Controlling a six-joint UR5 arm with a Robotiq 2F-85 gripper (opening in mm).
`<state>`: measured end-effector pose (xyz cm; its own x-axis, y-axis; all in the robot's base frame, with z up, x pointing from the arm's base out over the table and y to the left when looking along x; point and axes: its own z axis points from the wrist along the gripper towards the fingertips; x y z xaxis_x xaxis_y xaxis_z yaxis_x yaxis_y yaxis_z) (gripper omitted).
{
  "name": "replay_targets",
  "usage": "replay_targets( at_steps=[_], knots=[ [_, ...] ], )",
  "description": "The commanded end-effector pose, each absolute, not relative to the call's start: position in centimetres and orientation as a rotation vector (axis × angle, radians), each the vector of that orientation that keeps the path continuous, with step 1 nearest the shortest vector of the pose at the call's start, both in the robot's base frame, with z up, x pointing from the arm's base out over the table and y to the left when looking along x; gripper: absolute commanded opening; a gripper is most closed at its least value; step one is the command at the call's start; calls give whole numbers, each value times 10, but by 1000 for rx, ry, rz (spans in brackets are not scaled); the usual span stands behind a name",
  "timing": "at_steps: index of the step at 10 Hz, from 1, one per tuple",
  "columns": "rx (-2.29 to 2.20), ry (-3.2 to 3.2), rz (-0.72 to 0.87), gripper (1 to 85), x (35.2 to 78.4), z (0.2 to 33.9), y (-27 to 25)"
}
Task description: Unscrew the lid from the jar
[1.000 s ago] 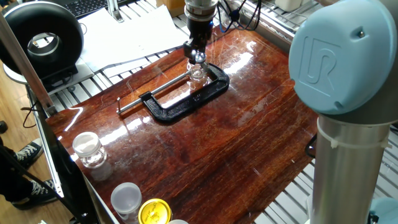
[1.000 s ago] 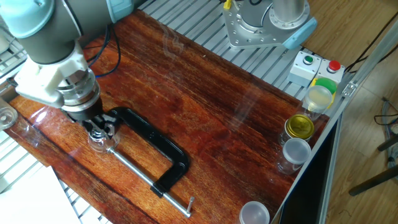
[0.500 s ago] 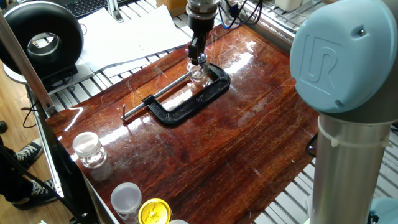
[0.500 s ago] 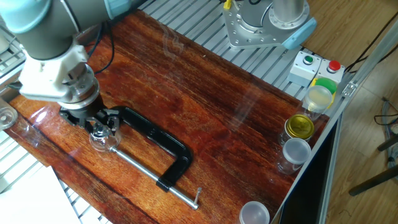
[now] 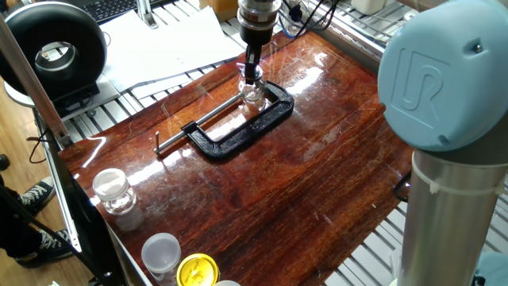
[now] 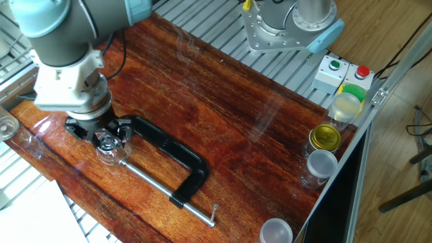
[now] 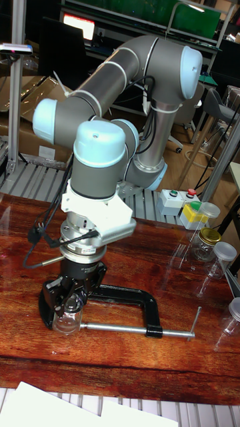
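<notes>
Near the far edge of the tabletop your arm stands vertical, wrist straight down, gripper closed around the lid atop the jar. Jar sits upright between the black C-clamp jaws, screw rod touching its side. Along the opposite edge: larger clear jar, white cup, yellow lid, well apart from the clamp

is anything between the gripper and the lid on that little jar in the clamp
Nothing visible. The gripper is directly on top of the small jar held in the black C-clamp, its jaws around the lid. Whether they are squeezing it cannot be told. The space above the jar holds only the arm.
</notes>
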<state>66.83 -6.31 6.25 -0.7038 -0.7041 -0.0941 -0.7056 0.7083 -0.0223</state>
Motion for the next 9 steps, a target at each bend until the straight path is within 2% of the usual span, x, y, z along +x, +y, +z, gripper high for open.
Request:
replay_targets(
  at_steps=[1, 2, 4, 9],
  knots=[
    [-1336, 2712, 15, 387, 670, 70, -72],
    [-1364, 2685, 1, 363, 671, 63, -69],
    [-1421, 2644, -33, 370, 677, 55, -65],
    [-1592, 2550, -77, 367, 678, 67, -78]
  ],
)
